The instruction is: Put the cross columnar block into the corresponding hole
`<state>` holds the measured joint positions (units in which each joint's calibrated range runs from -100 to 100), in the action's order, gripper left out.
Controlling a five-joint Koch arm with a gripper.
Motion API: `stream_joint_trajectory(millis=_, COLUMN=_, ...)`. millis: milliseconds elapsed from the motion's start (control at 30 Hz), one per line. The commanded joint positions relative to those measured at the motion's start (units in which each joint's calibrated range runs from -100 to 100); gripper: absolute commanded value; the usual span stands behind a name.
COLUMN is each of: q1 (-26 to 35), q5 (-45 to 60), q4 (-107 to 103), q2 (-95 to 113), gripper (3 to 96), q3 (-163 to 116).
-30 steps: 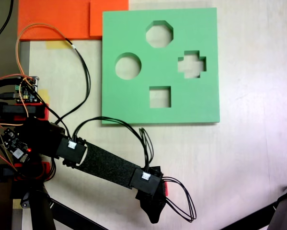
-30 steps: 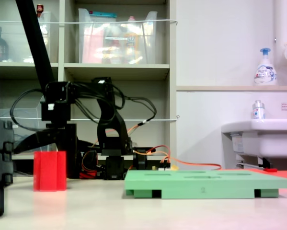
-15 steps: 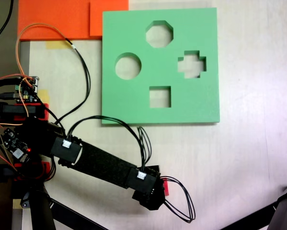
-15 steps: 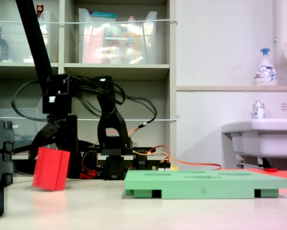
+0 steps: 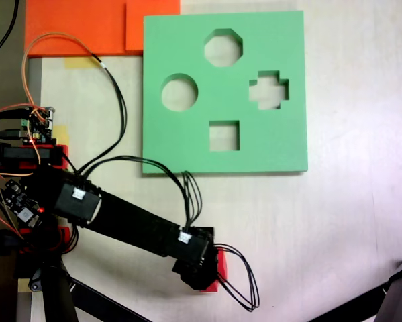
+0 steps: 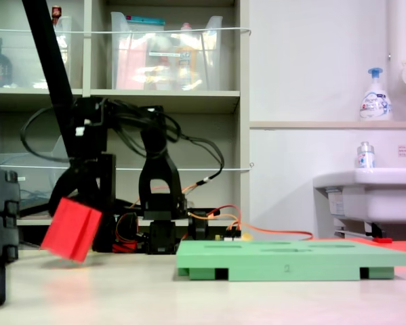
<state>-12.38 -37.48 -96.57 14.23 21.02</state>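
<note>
First exterior view
Arm: the black arm (image 5: 130, 225) reached from the base at the first exterior view's left toward the lower middle, wires looping off its end.
Fingers: the fingers (image 5: 199, 274) pointed down and were mostly hidden under the wrist; from here I could not tell how they stood.
Block: only a red sliver of the block (image 5: 219, 268) showed at the wrist's right edge, well apart from the board.
Board: the green board (image 5: 268, 144) lay flat on the pale counter (image 5: 348, 221), with round, eight-sided, square and plus-shaped cutouts.
Hole: the plus-shaped hole (image 5: 268, 90) sat near the board's right side in the first exterior view, with nothing in it.
Orange sheets: orange sheets (image 5: 80, 27) lay at the top left, touching the board's corner.

Second exterior view
Fingers: the fingers (image 6: 78, 193) were clamped on the block's upper part.
Block: the block (image 6: 71, 229) hung tilted, its lower corner just clear of the counter (image 6: 189, 298), at the second exterior view's left, well apart from the board.
Board: the board (image 6: 291, 261) was seen edge-on, resting flat at centre right.
Background: shelves (image 6: 162, 98) with clear bins stood behind the arm; a sink (image 6: 372, 193) and a soap bottle (image 6: 375, 95) were at the second exterior view's right.
</note>
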Motion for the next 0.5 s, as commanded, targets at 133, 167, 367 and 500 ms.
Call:
stream_joint_trajectory(millis=133, q1=4.05, q5=-6.89, q4=-3.43, q2=17.48, gripper=35.9, q3=1.91)
stream_joint_trajectory(millis=167, q1=4.93, q5=-7.81, q4=-3.43, q2=18.87, gripper=35.9, q3=1.91)
stream_joint_trajectory(millis=367, q1=11.77, q5=-14.16, q4=-3.43, q2=22.23, gripper=35.9, q3=1.81)
stream_joint_trajectory(millis=500, q1=16.80, q5=-18.51, q4=-3.43, q2=22.09, gripper=35.9, q3=2.11)
